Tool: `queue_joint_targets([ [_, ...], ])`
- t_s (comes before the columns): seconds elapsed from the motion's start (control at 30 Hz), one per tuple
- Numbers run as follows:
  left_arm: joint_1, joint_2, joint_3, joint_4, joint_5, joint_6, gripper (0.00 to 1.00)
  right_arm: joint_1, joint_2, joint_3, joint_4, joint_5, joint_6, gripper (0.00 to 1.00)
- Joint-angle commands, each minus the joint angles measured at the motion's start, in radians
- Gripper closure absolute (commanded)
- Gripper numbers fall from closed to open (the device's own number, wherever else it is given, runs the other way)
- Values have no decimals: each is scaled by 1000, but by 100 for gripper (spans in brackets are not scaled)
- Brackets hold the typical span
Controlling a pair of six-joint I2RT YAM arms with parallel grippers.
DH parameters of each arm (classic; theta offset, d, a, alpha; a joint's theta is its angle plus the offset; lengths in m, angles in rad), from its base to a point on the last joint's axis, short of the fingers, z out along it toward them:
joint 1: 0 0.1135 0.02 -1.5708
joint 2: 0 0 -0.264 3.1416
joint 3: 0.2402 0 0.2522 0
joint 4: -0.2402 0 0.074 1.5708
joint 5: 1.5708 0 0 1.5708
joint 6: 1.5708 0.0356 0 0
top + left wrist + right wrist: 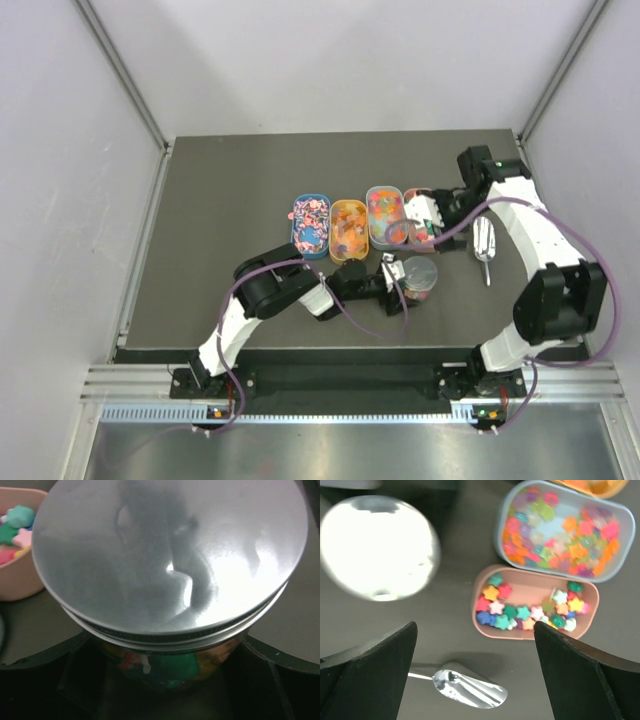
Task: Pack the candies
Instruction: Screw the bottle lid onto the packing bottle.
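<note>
On the dark table (220, 200) I can see the candies (311, 225) sorted into four oval trays in a row, with more of them in a jar (422, 277) standing in front of the row's right end.

Farthest left, the blue tray (310, 196) holds small pink, white and dark bits. Just beside it, the orange tray (348, 203) is heaped with orange-yellow gummies (348, 234). Next comes the grey tray (498, 530), full of see-through rainbow gummies (555, 535) in pink, orange, green and purple, packed thick along the walls and thinner in the middle. The pink tray (530, 587) sits close against it. It holds opaque stars (520, 614) in red, yellow, green, blue and white, banded along one long side.

My left claw (402, 277) reaches the jar from the left. Its jaws stand wide on either side of the glass and sit against it just under the silver lid (170, 555), so it has hold of the jar. Green, red and yellow candies show through the glass.

My right claw (474, 627) hangs over the pink tray, its jaws spread as wide as they go and gripping nothing. Right of the jar and apart from it, the scoop (470, 689) lies on the table.
</note>
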Motion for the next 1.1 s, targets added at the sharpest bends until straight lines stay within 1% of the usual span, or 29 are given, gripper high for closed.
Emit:
queue_joint_targets([
  [0.0,74,156,-80,-701,-140,11,100,25,-72,-60,-203,-75,-214,0],
  [0.17,72,170,-75,-715,-137,9,100,100,-127,-66,-206,-104,-195,0],
  [0.2,70,172,-74,-716,-137,11,100,133,-144,-69,-206,-105,-195,0],
  [0.3,58,181,-71,-716,-135,15,100,199,-133,-71,-205,-83,-171,0],
  [0.43,52,186,-69,-715,-142,11,100,243,-113,-71,-208,-51,-145,0],
  [0.6,54,184,-69,-715,-132,6,100,276,-132,-101,-208,1,-125,0],
  [0.73,52,187,-68,-720,-122,5,100,276,-103,-129,-208,15,-102,0],
  [0.87,50,195,-61,-721,-134,-6,100,263,-48,-98,-206,-34,-51,0],
  [1.07,49,195,-61,-723,-142,-14,100,235,-12,-121,-206,-6,-65,0],
])
